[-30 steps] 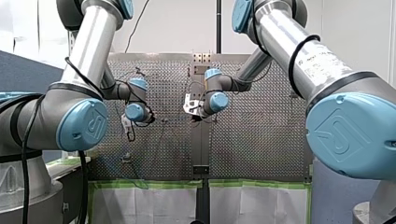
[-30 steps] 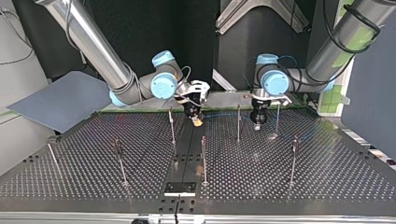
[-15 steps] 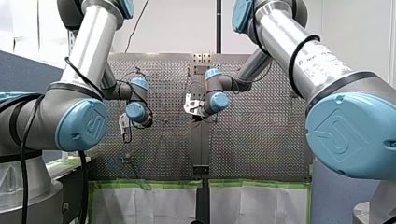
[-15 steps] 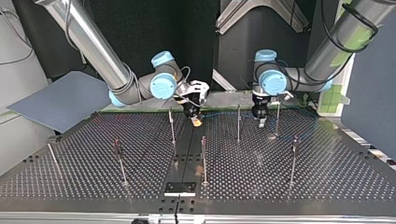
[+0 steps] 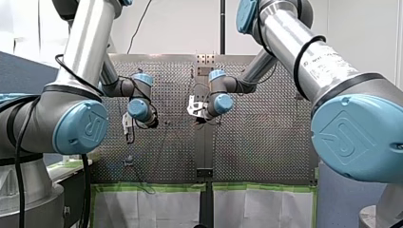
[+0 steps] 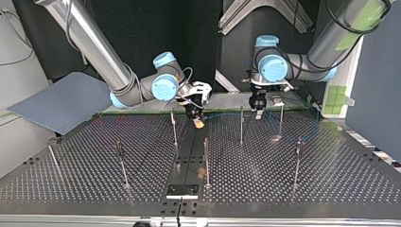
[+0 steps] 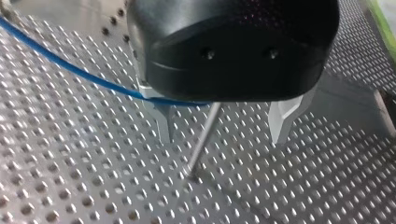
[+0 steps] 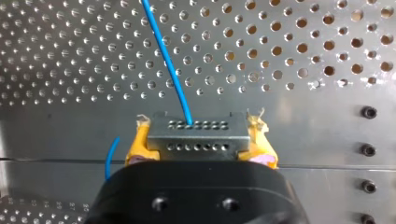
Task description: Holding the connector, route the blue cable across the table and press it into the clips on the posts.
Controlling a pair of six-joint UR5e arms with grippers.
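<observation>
In the right wrist view my right gripper (image 8: 198,156) has its yellow pads (image 8: 136,147) shut on the grey connector (image 8: 196,135). The blue cable (image 8: 168,60) leaves the connector and runs ahead over the perforated table. In the top view this gripper (image 6: 198,120) hangs near the table's middle strip. My left gripper (image 7: 222,140) is open, its metal fingers (image 7: 161,121) astride a thin post (image 7: 201,140). The blue cable (image 7: 70,67) passes beside one finger and under the gripper's body. In the top view my left gripper (image 6: 257,111) hovers between two far posts (image 6: 241,125).
Several thin upright posts stand across the perforated table (image 6: 331,179), among them one near the middle (image 6: 206,161) and one at the top view's right (image 6: 297,161). A small black plate (image 6: 182,190) sits at the near edge. A grey panel (image 6: 56,101) lies beyond the table's left.
My left gripper has opened, lifted off the table and drifted toward the top view's left and far edge. My right gripper has stayed still with the connector.
</observation>
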